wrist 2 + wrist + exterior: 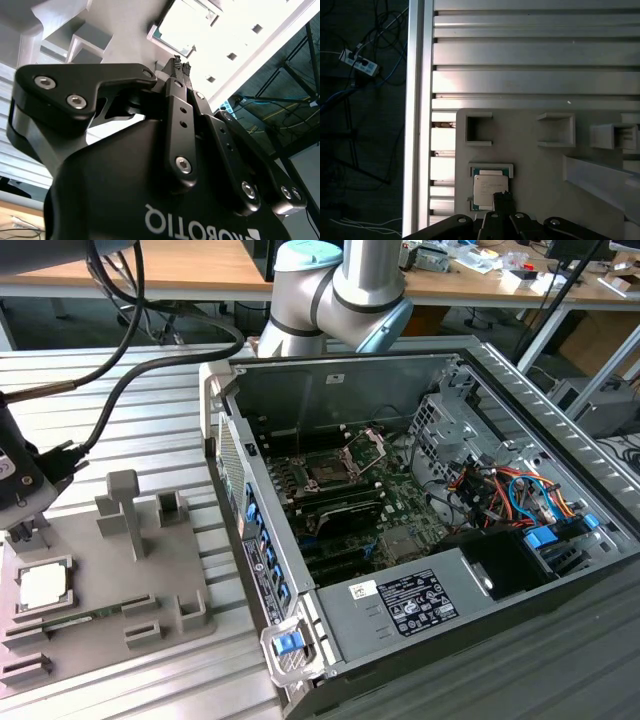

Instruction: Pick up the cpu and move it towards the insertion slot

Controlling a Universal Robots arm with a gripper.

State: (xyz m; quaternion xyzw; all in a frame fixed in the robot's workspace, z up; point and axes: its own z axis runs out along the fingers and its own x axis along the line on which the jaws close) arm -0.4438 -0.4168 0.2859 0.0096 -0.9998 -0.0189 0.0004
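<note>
In both wrist views the gripper [181, 64] [501, 199] is seen with its black fingertips pressed together, nothing pinched between them. The tips are held over one edge of the cpu [489, 188]; no contact is made. The cpu [186, 27] is seated flat, silvery top up, in a square pocket of the grey tray [535, 170], close to the tray's edge. Empty square pockets [479, 130] are moulded into the tray just beside it.

In the exterior view the cpu [45, 586] is found at the exterior view's left, in the tray [110, 580], with an upright grey post [125, 508] standing near. The tray is laid on a slatted aluminium table [150, 430].

Well apart, toward the exterior view's right, an open computer case [400, 605] is placed on its side. The insertion slot [330, 472] is seen inside it on the green board, its metal frame hinged up and its dark centre exposed. Behind the case the arm [340, 290] is mounted, with black cables [150, 370] hanging above the table. Wooden desks [180, 270] are seen farthest back.
</note>
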